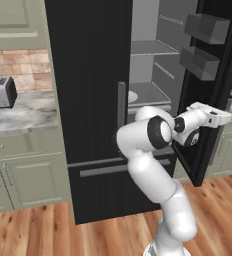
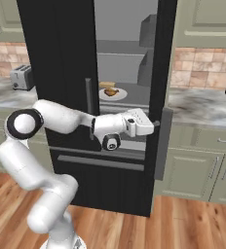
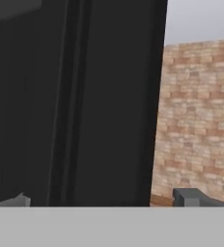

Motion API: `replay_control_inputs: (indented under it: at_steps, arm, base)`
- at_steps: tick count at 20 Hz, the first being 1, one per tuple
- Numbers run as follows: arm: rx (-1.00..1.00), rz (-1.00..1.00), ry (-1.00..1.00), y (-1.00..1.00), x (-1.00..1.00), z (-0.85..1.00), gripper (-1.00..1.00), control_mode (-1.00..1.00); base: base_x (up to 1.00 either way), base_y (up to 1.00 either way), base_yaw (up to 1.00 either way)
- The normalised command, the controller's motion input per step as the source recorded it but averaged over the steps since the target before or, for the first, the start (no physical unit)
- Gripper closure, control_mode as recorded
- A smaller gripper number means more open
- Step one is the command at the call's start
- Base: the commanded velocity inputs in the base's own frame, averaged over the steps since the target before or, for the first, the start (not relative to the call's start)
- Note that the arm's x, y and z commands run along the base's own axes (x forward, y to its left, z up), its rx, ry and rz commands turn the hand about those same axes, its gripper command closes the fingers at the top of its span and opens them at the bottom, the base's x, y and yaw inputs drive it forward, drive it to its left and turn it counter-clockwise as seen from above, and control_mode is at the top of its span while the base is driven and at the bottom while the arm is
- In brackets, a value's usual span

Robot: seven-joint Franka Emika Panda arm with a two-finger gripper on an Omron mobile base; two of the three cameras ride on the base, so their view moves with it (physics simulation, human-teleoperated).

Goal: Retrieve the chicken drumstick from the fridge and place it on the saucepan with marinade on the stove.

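Observation:
The black fridge (image 1: 90, 100) stands with its right door (image 1: 215, 75) swung open, showing pale grey shelves. On a middle shelf a white plate (image 2: 113, 94) holds the small golden-brown chicken drumstick (image 2: 111, 92), with a paler tan block (image 2: 106, 84) behind it. In the left base view, just the rim of the plate (image 1: 132, 96) peeks past the shut left door. My gripper (image 2: 156, 123) is open and holds nothing, level with the shelf below the plate, at the open door's edge (image 3: 114, 106). Both fingertips (image 3: 189, 197) show spread wide. The saucepan and stove are out of view.
A toaster (image 1: 1, 92) sits on the marble counter (image 1: 28, 112) left of the fridge. More counter (image 2: 202, 107) and pale green cabinets lie to the right, under a brick backsplash (image 3: 201, 120). Door bins (image 1: 207, 27) jut from the open door. Wooden floor lies below.

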Motion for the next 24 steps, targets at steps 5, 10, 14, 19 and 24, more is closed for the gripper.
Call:
replay_control_inputs:
  at_steps: [5,10,14,19,24]
  arm:
    - [0.00,0.00,0.01,-0.18,0.00,0.00,-1.00,-1.00]
    - [0.00,0.00,0.00,0.00,0.00,0.00,-1.00,-1.00]
    - [0.00,0.00,0.00,0.17,-0.22,0.08,-1.00,-1.00]
    - [-0.02,0.01,0.00,0.48,-0.50,0.28,-1.00,-1.00]
    - [-0.02,0.03,0.00,0.61,-0.51,0.23,-1.00,-1.00]
  base:
    - [0.00,0.00,0.00]
    - [0.00,0.00,0.00]
    - [0.00,0.00,0.00]
    - [0.00,0.00,0.00]
    - [0.00,0.00,0.00]
